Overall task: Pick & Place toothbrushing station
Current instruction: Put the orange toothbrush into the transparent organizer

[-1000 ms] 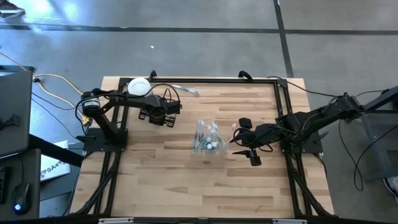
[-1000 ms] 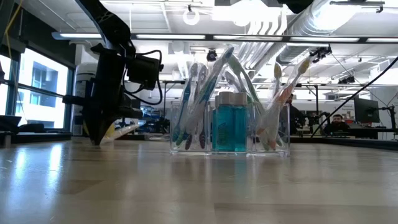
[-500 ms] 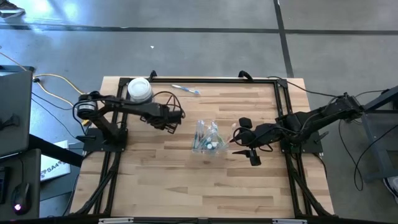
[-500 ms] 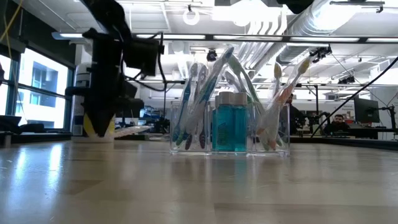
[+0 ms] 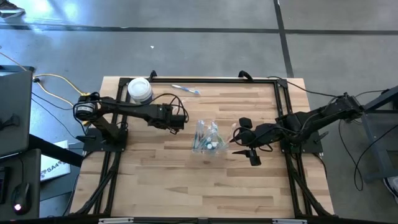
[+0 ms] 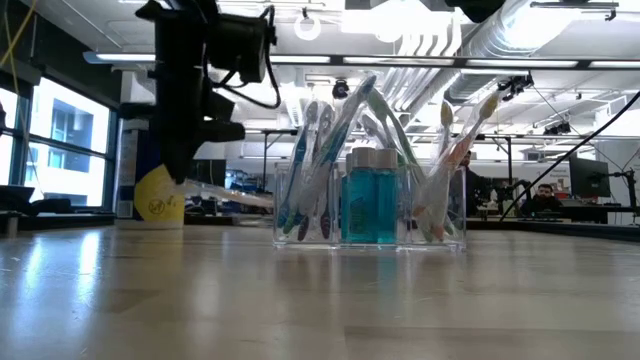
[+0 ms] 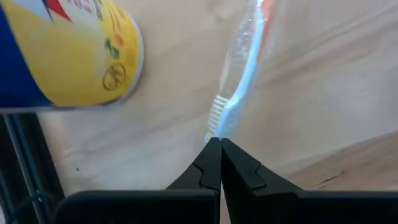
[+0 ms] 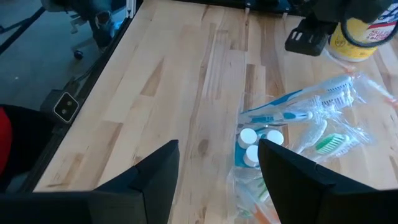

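Observation:
A clear cup (image 5: 208, 138) full of pastel toothbrushes and white-capped tubes (image 8: 249, 138) stands mid-table, seen also in the low view (image 6: 370, 205). My left gripper (image 5: 178, 120) hangs left of it, above the table, shut on a toothbrush in a clear wrapper (image 7: 239, 81). In the low view that toothbrush (image 6: 235, 194) juts from the gripper (image 6: 180, 178) toward the cup. My right gripper (image 5: 244, 144) waits just right of the cup, open, with nothing between its fingers (image 8: 219, 146). Another toothbrush (image 5: 185, 89) lies flat near the far edge. My left gripper pinches the wrapped toothbrush between its two fingertips at the bristle end (image 7: 215, 127). The fingers slant steeply down from above. The toothbrush is lifted clear of the table, reaching out beyond the fingertips and sloping slightly down toward the cup.
A round canister with a white lid (image 5: 139, 90) and a yellow label (image 7: 93, 56) stands at the far left corner, close behind my left arm. A black frame (image 5: 205, 79) runs along the table's edges. Bare wood spreads across the near half.
My left gripper has risen from the table and swung toward the table's right, away from the canister and toward the cup, turning as it went. The wrapped toothbrush has come up with it and now hangs clear of the table.

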You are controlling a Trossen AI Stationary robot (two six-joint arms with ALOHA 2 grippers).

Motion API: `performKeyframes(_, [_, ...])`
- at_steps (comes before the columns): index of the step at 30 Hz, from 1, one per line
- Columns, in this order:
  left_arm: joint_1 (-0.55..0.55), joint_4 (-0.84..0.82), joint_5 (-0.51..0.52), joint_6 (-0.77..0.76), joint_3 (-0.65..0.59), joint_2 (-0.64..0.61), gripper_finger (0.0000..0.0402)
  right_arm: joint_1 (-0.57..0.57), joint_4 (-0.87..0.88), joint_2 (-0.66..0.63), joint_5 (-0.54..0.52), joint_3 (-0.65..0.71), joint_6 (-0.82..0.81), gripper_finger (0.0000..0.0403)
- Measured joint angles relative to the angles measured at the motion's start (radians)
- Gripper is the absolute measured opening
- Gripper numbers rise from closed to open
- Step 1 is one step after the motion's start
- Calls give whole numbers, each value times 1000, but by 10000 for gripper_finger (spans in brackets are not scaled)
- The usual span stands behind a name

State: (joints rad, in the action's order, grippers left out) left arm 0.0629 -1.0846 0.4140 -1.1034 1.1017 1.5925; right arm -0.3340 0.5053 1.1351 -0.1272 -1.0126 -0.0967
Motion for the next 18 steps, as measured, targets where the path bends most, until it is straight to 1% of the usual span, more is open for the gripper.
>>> performKeyframes(4, [-36,-51,61,-15,45,0,1,0,2,0,0,0,-15,212])
performKeyframes(9, [-97,-183,160,-73,140,0,1,0,2,0,-3,0,-37,212])
performKeyframes(14, [-198,-341,280,-153,246,-1,1,0,3,0,-4,0,-55,212])
performKeyframes(18, [-288,-466,381,-226,303,-2,0,0,3,0,-4,0,-62,212])
